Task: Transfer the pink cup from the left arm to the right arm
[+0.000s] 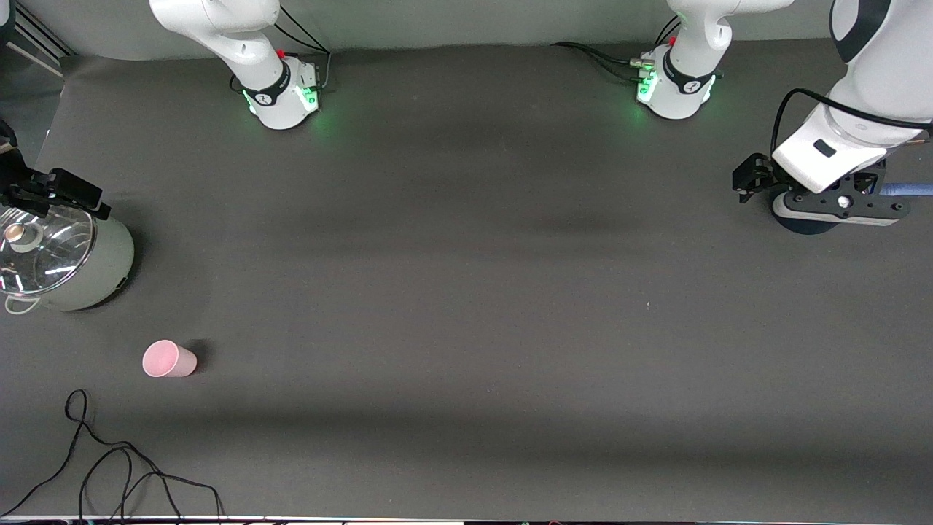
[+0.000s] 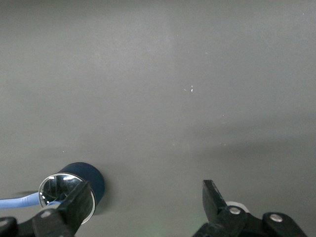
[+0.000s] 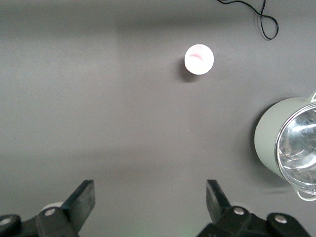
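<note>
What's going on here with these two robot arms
Nothing is being handled yet. The pink cup stands alone on the table toward the right arm's end, nearer the front camera than the grey pot. The right gripper hangs open above the table near that pot, with the cup in its wrist view. The left gripper waits open at its own end, over a small dark blue pan. Neither touches the pink cup.

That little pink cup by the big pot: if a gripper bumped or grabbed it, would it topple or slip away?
Probably easy to shift: the pink cup looks small, thin-walled and empty, so likely light. It stands upright, its open mouth wider than its base, so a bump near the rim might tip it. Its smooth taper may let it slip in the fingers, and once on its side it could roll in a curve.
</note>
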{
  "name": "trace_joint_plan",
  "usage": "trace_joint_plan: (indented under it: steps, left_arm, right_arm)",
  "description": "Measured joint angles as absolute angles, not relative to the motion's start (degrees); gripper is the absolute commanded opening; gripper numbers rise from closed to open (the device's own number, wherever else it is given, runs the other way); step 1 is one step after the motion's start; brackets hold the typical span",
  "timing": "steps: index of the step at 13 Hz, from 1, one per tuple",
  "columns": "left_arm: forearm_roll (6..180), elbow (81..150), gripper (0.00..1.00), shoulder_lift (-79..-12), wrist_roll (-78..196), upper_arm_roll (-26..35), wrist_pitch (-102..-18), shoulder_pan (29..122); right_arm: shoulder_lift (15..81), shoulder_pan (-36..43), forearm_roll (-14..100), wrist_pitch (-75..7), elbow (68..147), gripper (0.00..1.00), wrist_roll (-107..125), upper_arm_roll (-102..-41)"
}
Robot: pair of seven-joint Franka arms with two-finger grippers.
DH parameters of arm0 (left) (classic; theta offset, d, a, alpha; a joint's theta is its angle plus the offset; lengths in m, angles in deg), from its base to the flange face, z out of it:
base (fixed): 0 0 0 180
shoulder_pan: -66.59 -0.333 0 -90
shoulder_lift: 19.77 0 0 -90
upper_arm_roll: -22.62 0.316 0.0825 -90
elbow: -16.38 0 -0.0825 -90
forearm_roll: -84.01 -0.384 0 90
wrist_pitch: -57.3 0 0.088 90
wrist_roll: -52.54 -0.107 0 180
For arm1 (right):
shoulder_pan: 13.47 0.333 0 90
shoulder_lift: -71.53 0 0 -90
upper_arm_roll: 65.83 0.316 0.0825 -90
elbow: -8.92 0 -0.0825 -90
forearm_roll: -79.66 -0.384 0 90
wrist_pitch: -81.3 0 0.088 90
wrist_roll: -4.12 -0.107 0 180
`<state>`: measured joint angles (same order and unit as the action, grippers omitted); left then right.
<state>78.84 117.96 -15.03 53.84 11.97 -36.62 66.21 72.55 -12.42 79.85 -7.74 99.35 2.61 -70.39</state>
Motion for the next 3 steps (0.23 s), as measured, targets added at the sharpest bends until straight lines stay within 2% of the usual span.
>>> trace_joint_plan:
  steps: [3]
  left_arm:
    - [78.85, 117.91, 1.0, -14.89, 53.87, 12.04, -35.48, 66.2]
  right_arm:
    - [72.41, -12.46, 79.85, -7.74, 99.35, 1.0, 2.51, -70.61]
